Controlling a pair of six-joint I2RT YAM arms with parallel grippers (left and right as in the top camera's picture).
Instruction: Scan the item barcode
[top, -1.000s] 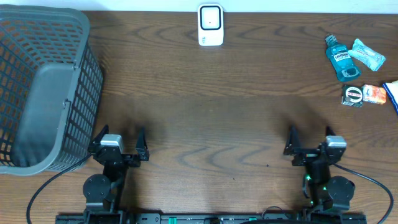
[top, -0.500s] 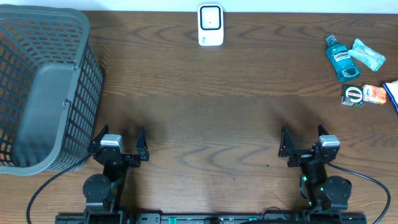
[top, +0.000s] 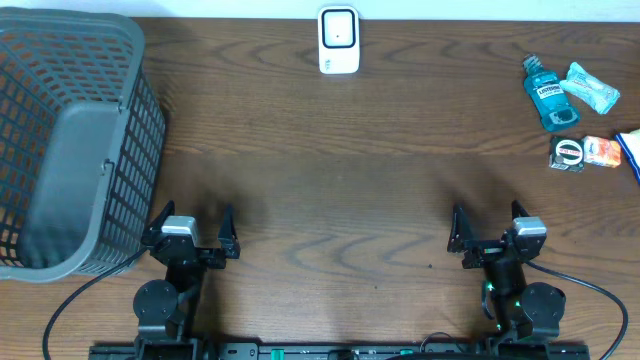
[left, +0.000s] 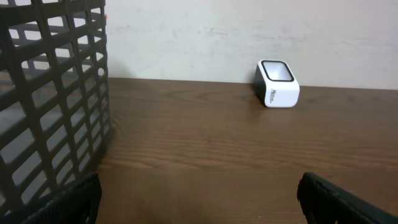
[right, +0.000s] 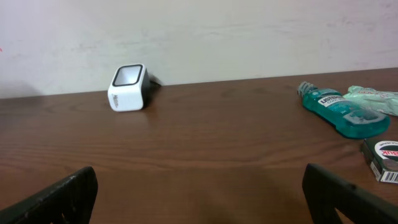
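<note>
Teal mouthwash bottle (top: 550, 93) at the far right; I read its label as Listerine, and the other print is too small. Beside it lie a pale wrapped packet (top: 590, 87), a dark box (top: 566, 154) and an orange pack (top: 601, 151). The white scanner (top: 338, 40) sits at the far edge, centre. Grey mesh basket (top: 70, 140) far left. I see the left gripper (top: 192, 218) and right gripper (top: 486, 216) spread wide, holding nothing. The items lie well apart from the right gripper, ahead and to its right.
</note>
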